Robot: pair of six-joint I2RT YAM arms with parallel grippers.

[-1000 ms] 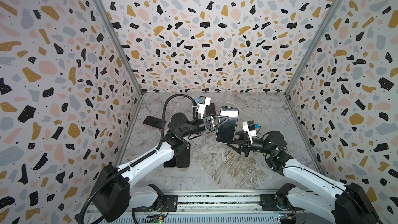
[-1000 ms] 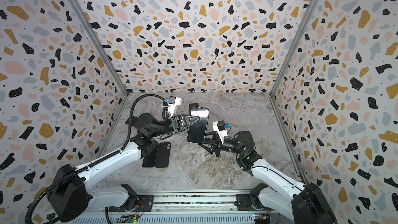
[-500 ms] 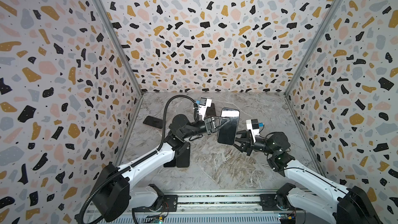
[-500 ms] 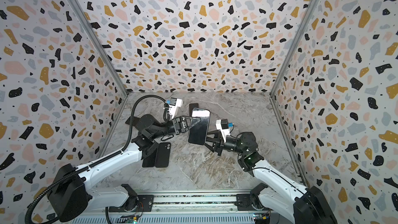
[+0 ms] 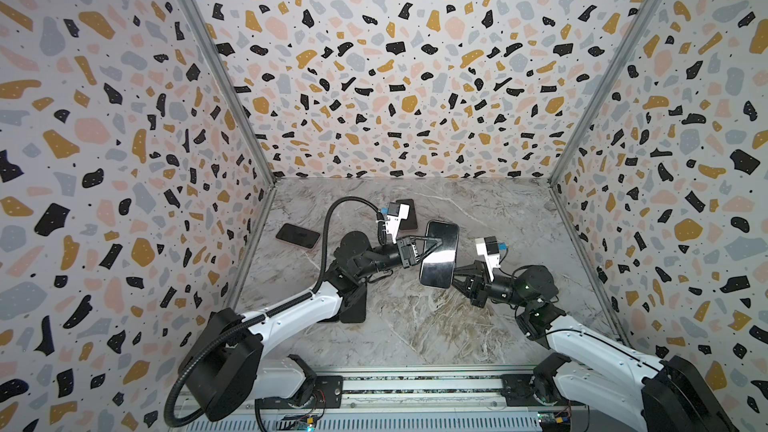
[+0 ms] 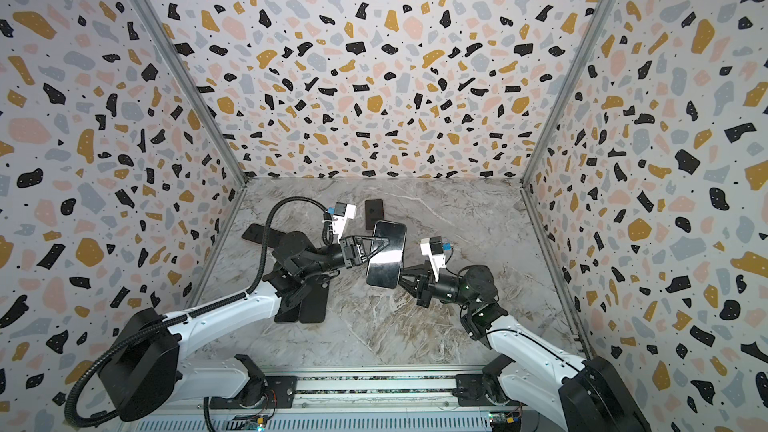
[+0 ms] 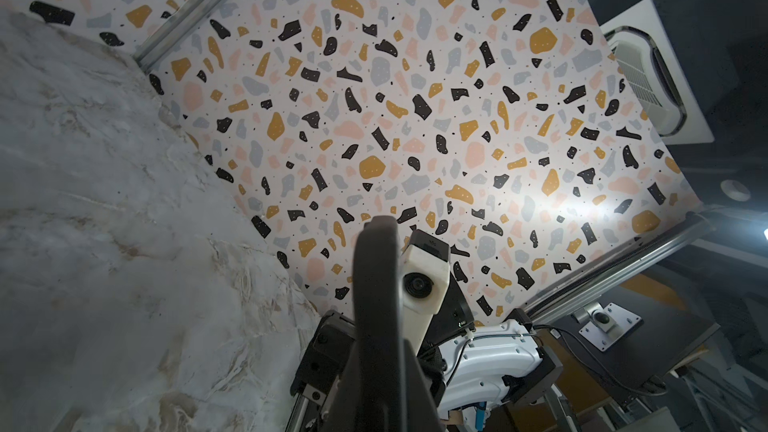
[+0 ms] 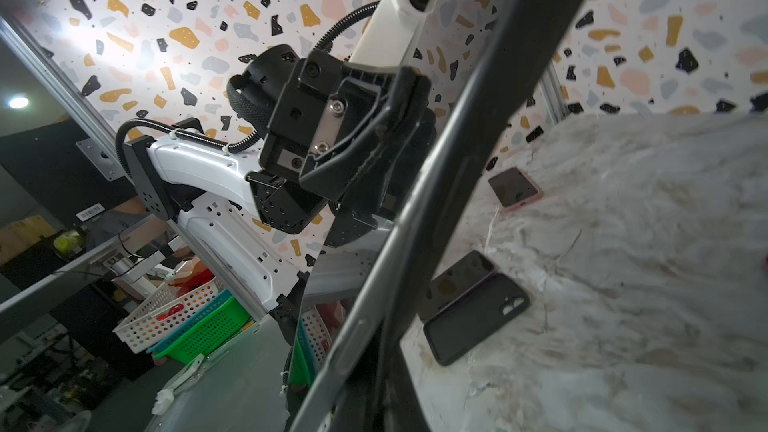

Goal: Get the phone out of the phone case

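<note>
The phone, dark glossy screen up and set in its phone case, hangs tilted above the middle of the marble table. In both top views I cannot tell phone from case. My left gripper is shut on its upper left edge. My right gripper is shut on its lower right edge. The left wrist view shows the phone edge-on as a dark bar rising from the left gripper. It crosses the right wrist view as a grey-edged phone running up from the right gripper.
Other phones lie on the table: one at the far left, one at the back. A black case and a phone lie under the left arm. Patterned walls enclose three sides.
My right gripper, open a second ago, has slid in and shut on the phone's lower right edge. The left gripper kept its hold; the phone sank slightly.
</note>
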